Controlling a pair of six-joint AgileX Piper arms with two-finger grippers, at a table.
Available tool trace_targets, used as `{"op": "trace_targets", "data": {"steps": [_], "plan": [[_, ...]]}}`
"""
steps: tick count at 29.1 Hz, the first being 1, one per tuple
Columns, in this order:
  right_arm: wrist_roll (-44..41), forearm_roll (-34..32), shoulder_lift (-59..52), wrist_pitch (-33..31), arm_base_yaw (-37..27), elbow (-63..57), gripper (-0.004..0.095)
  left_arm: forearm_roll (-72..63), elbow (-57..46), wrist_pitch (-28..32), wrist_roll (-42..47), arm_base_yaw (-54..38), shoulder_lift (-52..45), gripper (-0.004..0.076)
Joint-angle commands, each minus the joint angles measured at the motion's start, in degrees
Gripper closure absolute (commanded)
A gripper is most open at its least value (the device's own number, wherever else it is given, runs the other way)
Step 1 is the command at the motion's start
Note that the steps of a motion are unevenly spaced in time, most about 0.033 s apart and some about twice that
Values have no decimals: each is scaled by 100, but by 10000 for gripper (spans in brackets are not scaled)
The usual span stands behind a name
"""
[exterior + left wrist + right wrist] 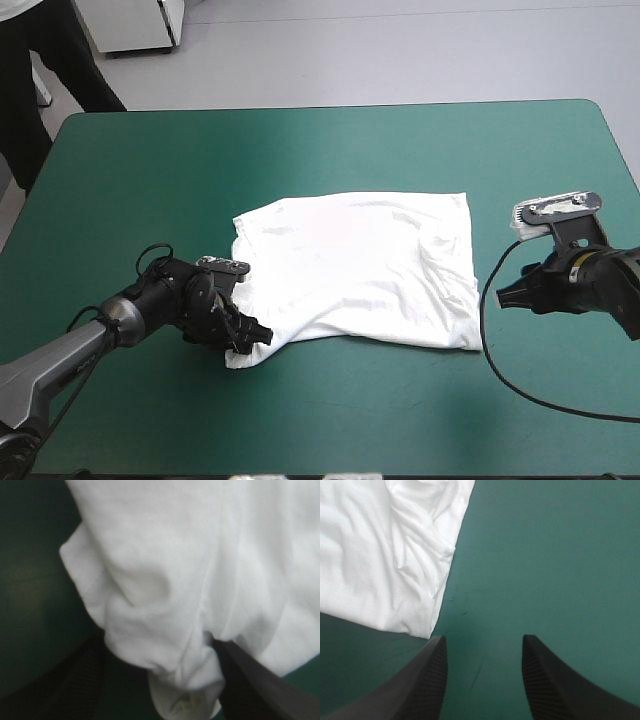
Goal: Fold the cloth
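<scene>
The left gripper [252, 337] seems to be closing on a near corner of the T-shirt [360, 262]; the right gripper [484, 641] gapes beside it. A thin pinch could slip, dropping the fold

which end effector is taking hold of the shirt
The left end effector, closing on the near left corner of the T-shirt; the right end effector stands open over teal-green cover, apart from it.

The T-shirt [360, 265] is lying spread on the table [300, 150]. The left gripper [250, 338] is sitting at the T-shirt's near-left corner, closing on that corner with its fingers. The right gripper [508, 293] is standing just beyond the T-shirt's right edge, clear of it, fingers parted over bare table.
</scene>
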State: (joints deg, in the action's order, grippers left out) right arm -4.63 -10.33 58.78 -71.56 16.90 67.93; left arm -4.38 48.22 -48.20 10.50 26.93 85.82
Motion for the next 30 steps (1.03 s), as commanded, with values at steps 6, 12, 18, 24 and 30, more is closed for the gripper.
{"op": "trace_targets", "data": {"steps": [6, 12, 18, 24, 30], "plan": [[-316, 590, 190, 932, 12, -965, 457, -527, -3, 774, -293, 42, 544, 501], [-427, 1033, 638, 1816, 12, -1771, 441, -493, -3, 1036, -440, 42, 579, 671], [-406, 1132, 1334, 2199, 12, -1819, 404, -453, -3, 1088, -523, 42, 591, 734], [-406, 1094, 1990, 2491, 12, -1819, 403, -467, -3, 1088, -533, 42, 591, 734], [-406, 1235, 2638, 2503, 12, -1843, 403, -467, -3, 1001, -600, 42, 591, 734]]}}
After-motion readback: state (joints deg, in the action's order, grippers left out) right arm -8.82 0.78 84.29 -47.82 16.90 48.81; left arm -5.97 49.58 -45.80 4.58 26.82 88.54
